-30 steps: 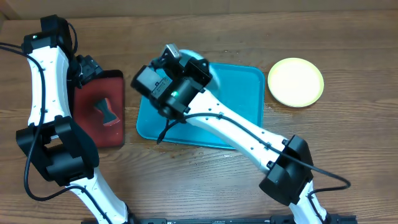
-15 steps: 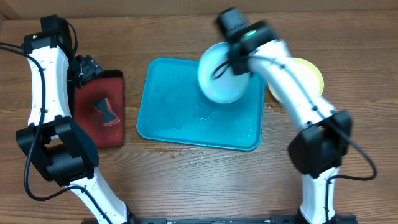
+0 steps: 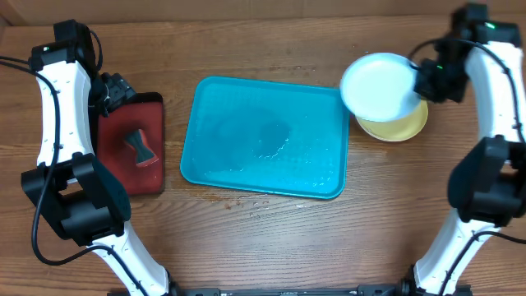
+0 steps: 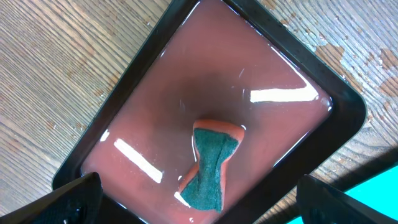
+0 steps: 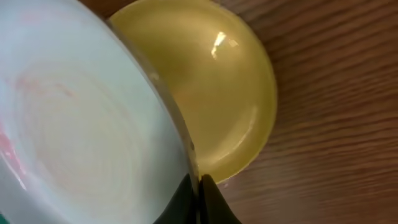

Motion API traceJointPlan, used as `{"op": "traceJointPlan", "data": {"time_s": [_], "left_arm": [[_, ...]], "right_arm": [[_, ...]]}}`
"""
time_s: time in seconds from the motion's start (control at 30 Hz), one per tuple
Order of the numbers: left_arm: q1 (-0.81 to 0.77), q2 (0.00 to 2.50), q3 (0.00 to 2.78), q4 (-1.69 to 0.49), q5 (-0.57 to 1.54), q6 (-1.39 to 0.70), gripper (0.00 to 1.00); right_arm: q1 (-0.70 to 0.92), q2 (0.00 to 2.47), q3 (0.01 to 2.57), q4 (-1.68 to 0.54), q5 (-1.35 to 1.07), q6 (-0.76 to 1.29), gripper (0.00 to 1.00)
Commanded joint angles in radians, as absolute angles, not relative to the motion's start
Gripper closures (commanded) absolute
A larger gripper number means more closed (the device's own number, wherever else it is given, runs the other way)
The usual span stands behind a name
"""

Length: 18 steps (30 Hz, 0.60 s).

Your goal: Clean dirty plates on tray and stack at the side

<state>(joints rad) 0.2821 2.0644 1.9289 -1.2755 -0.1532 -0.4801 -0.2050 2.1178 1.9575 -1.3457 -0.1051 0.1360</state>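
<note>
My right gripper (image 3: 417,82) is shut on the rim of a pale mint plate (image 3: 378,85) and holds it tilted above the yellow-green plate (image 3: 404,125), which lies on the table right of the teal tray (image 3: 238,107). In the right wrist view the gripper (image 5: 199,186) pinches the pale plate's (image 5: 81,124) edge; faint pink smears show on it, and the yellow-green plate (image 5: 217,87) lies below. The tray holds no plates and looks wet. My left gripper (image 3: 115,90) is open above the dark red tray.
A dark red tray (image 3: 123,123) with a black rim lies left of the teal tray and holds a green and orange sponge (image 3: 140,150). In the left wrist view the sponge (image 4: 208,168) lies in shallow liquid in the red tray (image 4: 205,74), below my open left gripper (image 4: 205,202).
My right arm has swung from the tray's middle across to the right, carrying the pale plate off the tray and over the yellow-green plate. The left arm has not moved.
</note>
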Motion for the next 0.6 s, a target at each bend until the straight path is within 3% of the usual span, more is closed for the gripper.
{"op": "traceJointPlan", "data": {"time_s": [0.0,0.37,0.4,0.47,0.5,0.57], "left_arm": [[0.281,2.048,1.935,-1.274,-0.156,-0.495,0.0],[0.281,2.048,1.935,-1.274,-0.156,-0.495,0.0],[0.281,2.048,1.935,-1.274,-0.156,-0.495,0.0],[0.281,2.048,1.935,-1.274,-0.156,-0.495,0.0],[0.281,2.048,1.935,-1.274,-0.156,-0.495,0.0],[0.281,2.048,1.935,-1.274,-0.156,-0.495,0.0]], "right_arm": [[-0.268,2.072,1.884,-1.305,-0.145,0.187,0.96],[-0.315,2.072,1.766,-1.189,-0.187,0.195,0.95],[-0.308,2.072,1.766,-1.187,-0.191,0.195,0.9],[-0.293,2.072,1.766,-1.182,-0.196,0.193,0.59],[-0.286,2.072,1.766,-1.181,-0.196,0.191,0.48],[-0.273,2.072,1.766,-1.183,-0.197,0.191,0.34]]}}
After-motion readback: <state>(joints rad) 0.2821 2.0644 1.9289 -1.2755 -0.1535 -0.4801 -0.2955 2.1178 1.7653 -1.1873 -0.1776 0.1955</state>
